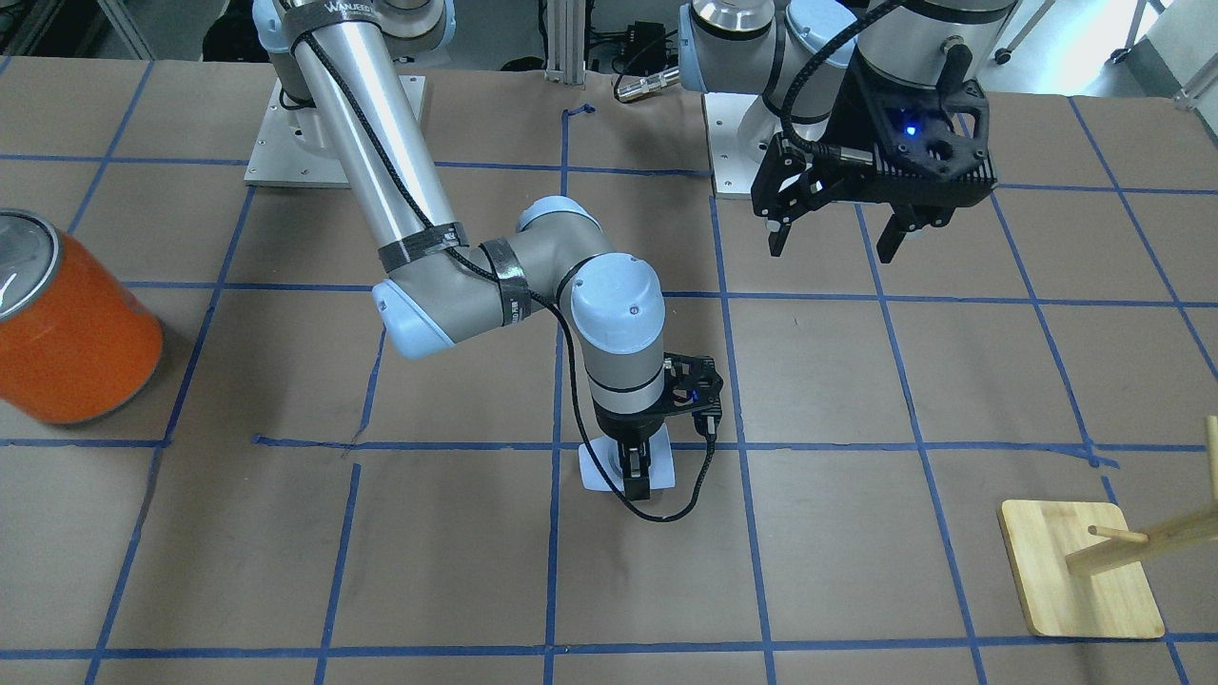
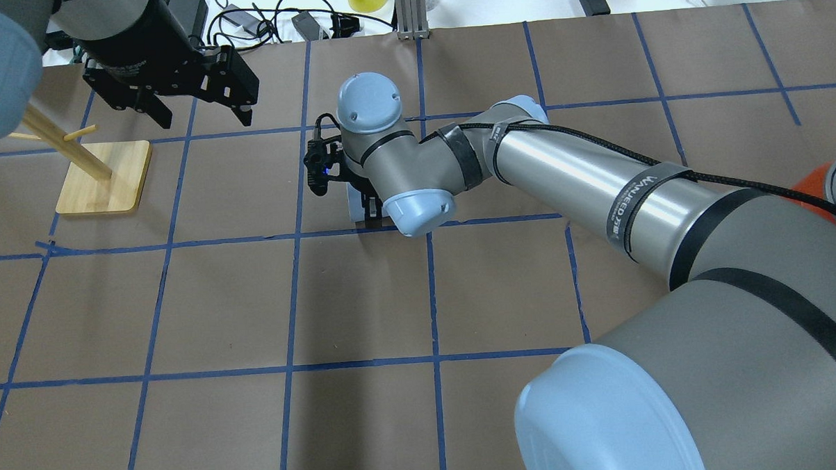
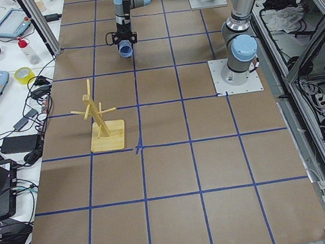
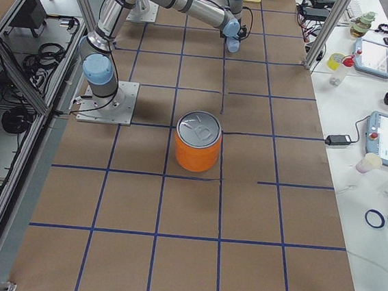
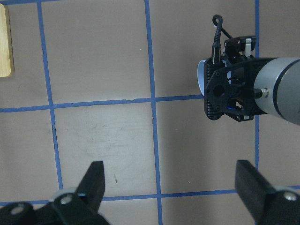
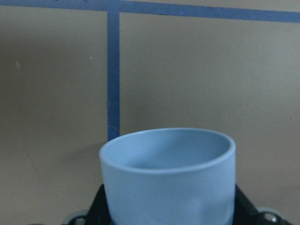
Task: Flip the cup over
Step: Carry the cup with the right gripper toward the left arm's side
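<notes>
The pale blue-white cup (image 1: 604,468) is between the fingers of my right gripper (image 1: 636,473), which points straight down near the table's middle and is shut on it. In the right wrist view the cup (image 6: 168,178) fills the lower frame, its open rim facing the camera. I cannot tell whether it touches the table. It also shows in the left wrist view (image 5: 200,77). My left gripper (image 1: 833,243) hangs open and empty above the table near its base, well away from the cup.
A large orange can (image 1: 67,319) with a silver top stands at the robot's right end of the table. A wooden peg rack (image 1: 1080,571) on a square base stands at the robot's left side, toward the operators' edge.
</notes>
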Controlling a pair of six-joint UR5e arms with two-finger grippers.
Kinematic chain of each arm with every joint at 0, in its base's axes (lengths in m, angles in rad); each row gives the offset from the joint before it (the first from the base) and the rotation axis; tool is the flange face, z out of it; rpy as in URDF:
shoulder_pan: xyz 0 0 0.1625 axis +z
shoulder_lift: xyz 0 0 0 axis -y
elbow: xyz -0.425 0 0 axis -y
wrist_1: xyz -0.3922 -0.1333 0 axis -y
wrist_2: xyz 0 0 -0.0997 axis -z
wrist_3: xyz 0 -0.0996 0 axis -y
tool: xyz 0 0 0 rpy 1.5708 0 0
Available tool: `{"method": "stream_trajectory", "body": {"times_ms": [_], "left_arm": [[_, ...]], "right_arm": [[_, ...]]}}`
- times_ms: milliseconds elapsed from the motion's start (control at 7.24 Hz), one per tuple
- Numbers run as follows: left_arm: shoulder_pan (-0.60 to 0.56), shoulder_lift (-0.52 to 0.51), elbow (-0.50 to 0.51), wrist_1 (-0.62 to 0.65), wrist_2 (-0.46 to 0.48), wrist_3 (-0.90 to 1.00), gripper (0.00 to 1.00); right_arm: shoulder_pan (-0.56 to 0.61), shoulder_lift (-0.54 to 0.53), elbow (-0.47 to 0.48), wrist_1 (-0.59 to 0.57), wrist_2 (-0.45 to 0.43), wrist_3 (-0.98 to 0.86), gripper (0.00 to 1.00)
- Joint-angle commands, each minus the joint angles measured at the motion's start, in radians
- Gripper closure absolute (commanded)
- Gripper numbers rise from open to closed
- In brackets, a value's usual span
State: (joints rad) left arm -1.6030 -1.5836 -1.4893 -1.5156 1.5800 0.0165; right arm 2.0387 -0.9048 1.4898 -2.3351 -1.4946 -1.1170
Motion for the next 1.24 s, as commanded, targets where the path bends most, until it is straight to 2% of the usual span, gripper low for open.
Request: {"method": "stream_trajectory", "body": {"times_ms": [0, 138, 415, 691, 967, 1106], "left_arm": [[0.0, 0.001, 0.0, 0.0, 0.0, -0.001, 0.0], [0.0, 0.001, 0.0, 0.0, 0.0, 0.0, 0.0], [0.0, 0.001, 0.0, 0.0, 0.0, -0.001, 0.0], [0.001, 0.001, -0.002, 0.0, -0.003, 0.008, 0.0], [0.003, 0.001, -0.002, -0.009, -0.008, 0.013, 0.0], [0.02, 0.002, -0.002, -0.012, -0.009, 0.016, 0.0]], "right_arm": [[0.0, 0.001, 0.01, 0.003, 0.011, 0.002, 0.21], [0.0, 0.001, 0.009, 0.005, 0.017, 0.008, 0.0], [-0.002, -0.002, 0.009, 0.005, 0.033, 0.014, 0.0], [-0.003, -0.043, 0.012, 0.006, 0.017, 0.104, 0.0], [-0.009, -0.106, 0.026, 0.023, 0.005, 0.439, 0.0], [-0.037, -0.152, 0.032, 0.081, -0.062, 0.532, 0.0]]}}
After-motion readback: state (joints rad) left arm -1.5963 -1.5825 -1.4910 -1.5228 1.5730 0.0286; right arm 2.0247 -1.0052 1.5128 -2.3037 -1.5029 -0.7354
